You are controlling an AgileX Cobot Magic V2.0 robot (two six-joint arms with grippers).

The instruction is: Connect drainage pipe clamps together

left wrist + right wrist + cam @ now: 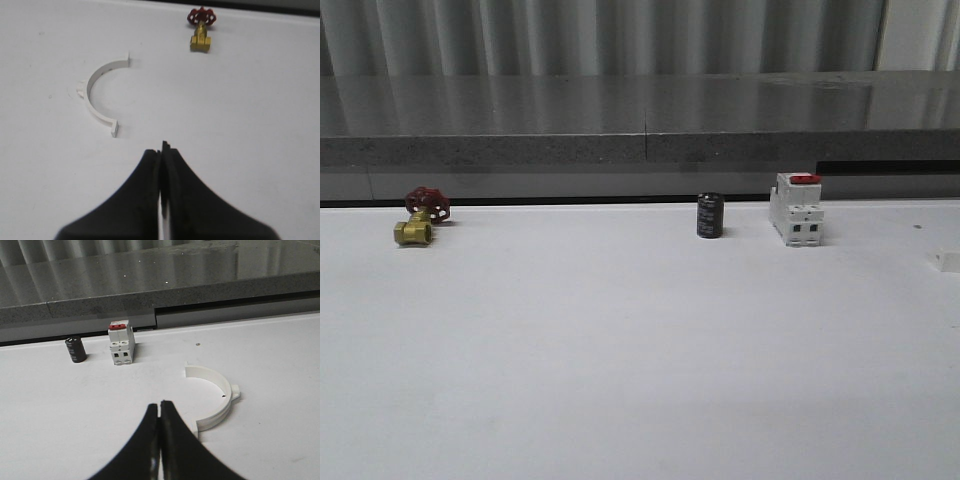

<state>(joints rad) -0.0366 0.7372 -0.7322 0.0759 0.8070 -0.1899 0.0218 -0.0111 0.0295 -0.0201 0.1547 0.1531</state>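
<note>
Two white plastic semicircular pipe-clamp halves lie apart on the white tabletop (620, 340), one (100, 95) just ahead of the left hand (161, 150), the other (212, 395) close beside the right hand (160, 407), both hands pressed together and empty

Dim, even lighting; soft short shadows on table (620, 350) (slightly grainy); faint sheen on grey ledge (640, 105).

Red-handled brass valve (420, 217) far left; black capacitor (710, 215) beside white breaker (796, 209).
</note>
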